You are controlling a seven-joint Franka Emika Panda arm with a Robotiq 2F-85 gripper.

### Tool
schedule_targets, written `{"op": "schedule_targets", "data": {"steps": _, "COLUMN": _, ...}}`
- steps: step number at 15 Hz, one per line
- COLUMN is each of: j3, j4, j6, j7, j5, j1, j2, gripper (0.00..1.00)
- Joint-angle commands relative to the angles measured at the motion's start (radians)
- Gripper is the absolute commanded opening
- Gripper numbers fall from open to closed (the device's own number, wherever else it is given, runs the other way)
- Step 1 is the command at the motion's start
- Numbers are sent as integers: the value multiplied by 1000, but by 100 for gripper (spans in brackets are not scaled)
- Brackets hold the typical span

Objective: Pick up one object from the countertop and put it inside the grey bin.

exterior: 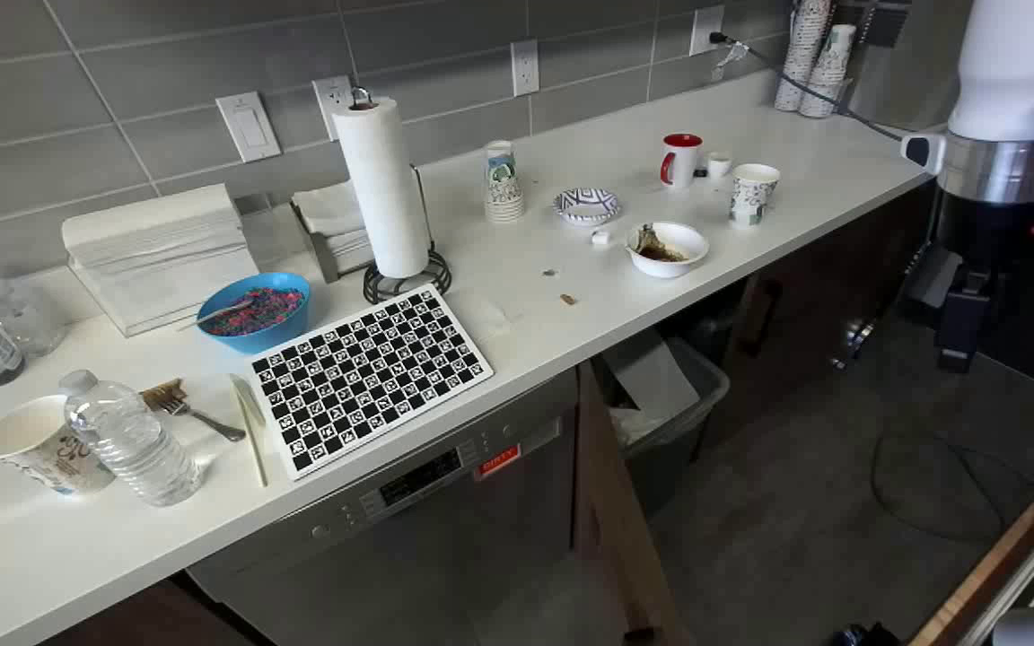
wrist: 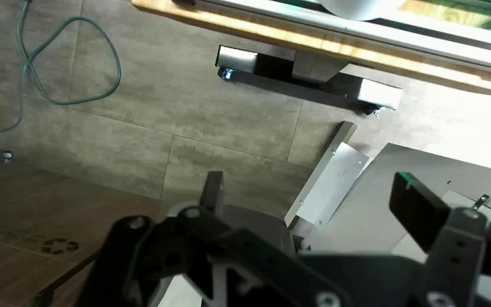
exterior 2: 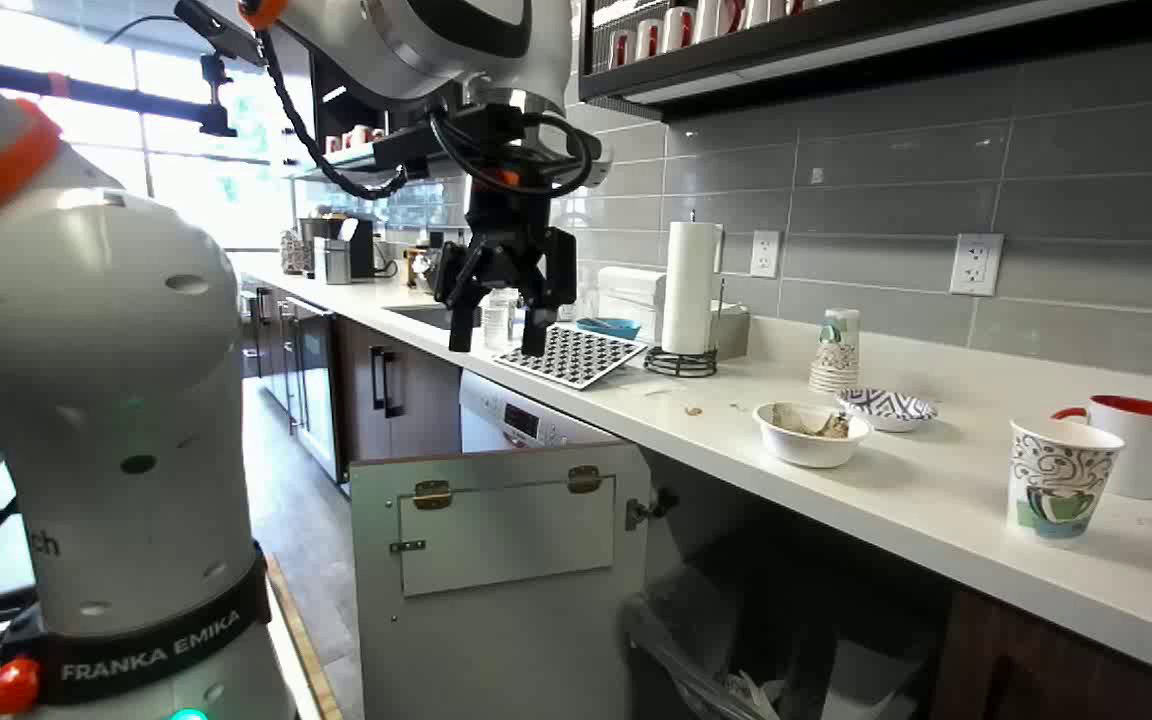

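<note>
Apparently pre-grasp: pincer point(exterior 2: 499, 338) spread, holding nothing. Next, presumably, it must reach for something on the desk point(exterior: 840, 161), perhaps the white bowl point(exterior: 687, 240); the grey bin point(exterior: 713, 395) stands below the near edge.

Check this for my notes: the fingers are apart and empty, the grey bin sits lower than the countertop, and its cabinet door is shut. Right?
Not quite: the cabinet door stands open, as both exterior views show. The fingers are apart and empty, and the grey bin sits lower than the countertop.
</note>
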Motion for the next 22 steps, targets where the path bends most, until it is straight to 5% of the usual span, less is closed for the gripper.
{"op": "schedule_targets", "data": {"steps": 1, "j3": -14, "j4": -3, "j6": -3, "j7": 10, "j5": -9, "j1": 16, "j2": 2, "gripper": 100}}
{"op": "schedule_targets", "data": {"steps": 9, "j3": -16, "j4": -13, "j6": 33, "j7": -3, "j5": -9, "j1": 26, "j2": 12, "gripper": 100}}
{"op": "schedule_targets", "data": {"steps": 17, "j3": -39, "j4": 90, "j6": 707, "j7": -181, "j5": -29, "j1": 103, "j2": 411, "gripper": 100}}
{"op": "schedule_targets", "data": {"steps": 22, "j3": -94, "j4": 282, "j6": 850, "j7": -364, "j5": 61, "j1": 130, "j2": 704, "gripper": 100}}
